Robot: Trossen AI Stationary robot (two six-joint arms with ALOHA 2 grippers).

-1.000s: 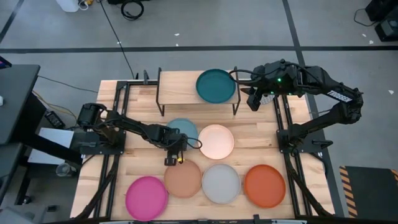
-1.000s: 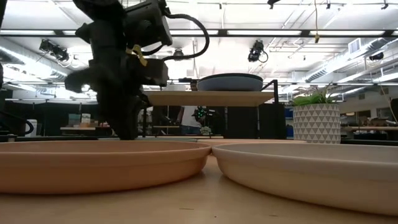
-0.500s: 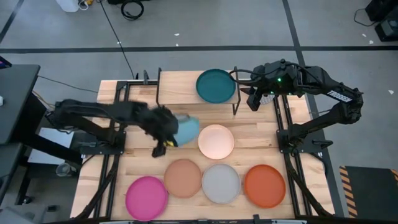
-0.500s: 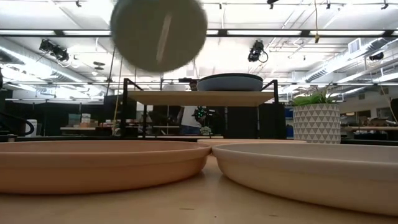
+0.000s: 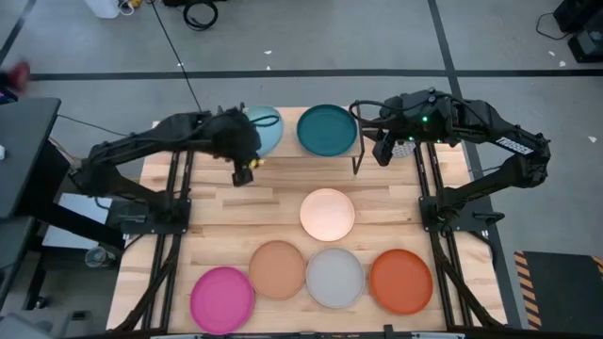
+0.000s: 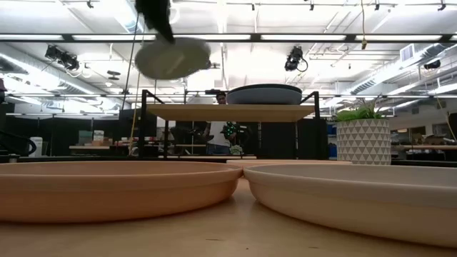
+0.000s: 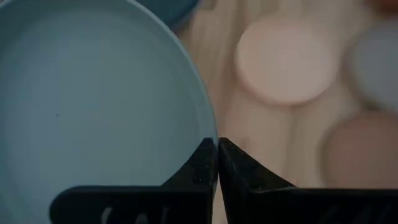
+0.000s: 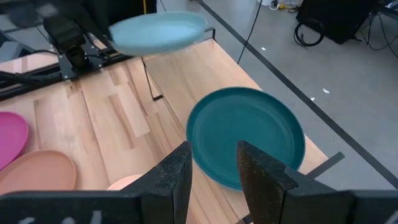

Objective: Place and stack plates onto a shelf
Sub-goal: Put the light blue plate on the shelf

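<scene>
The left gripper (image 5: 247,168) has its jaws clenched on the rim of the light blue plate (image 5: 260,130), carrying it in the air above the left half of the shelf (image 6: 232,112), near the worktop's (image 5: 226,217) far edge. Seen from the low camera the light blue plate hangs tilted, clear of the shelf top. The dark teal plate (image 5: 327,129) lies flat on the right half of the shelf, just beside the carried plate. The right gripper (image 5: 384,151) hovers by the shelf's right end, its jaws released and holding nothing. The cream-white plate (image 5: 327,214) lies alone at mid-worktop. Along the near edge lie the magenta pink plate (image 5: 222,298), the peach-tan plate (image 5: 277,268), the grey plate (image 5: 334,276) and the orange plate (image 5: 400,280)
</scene>
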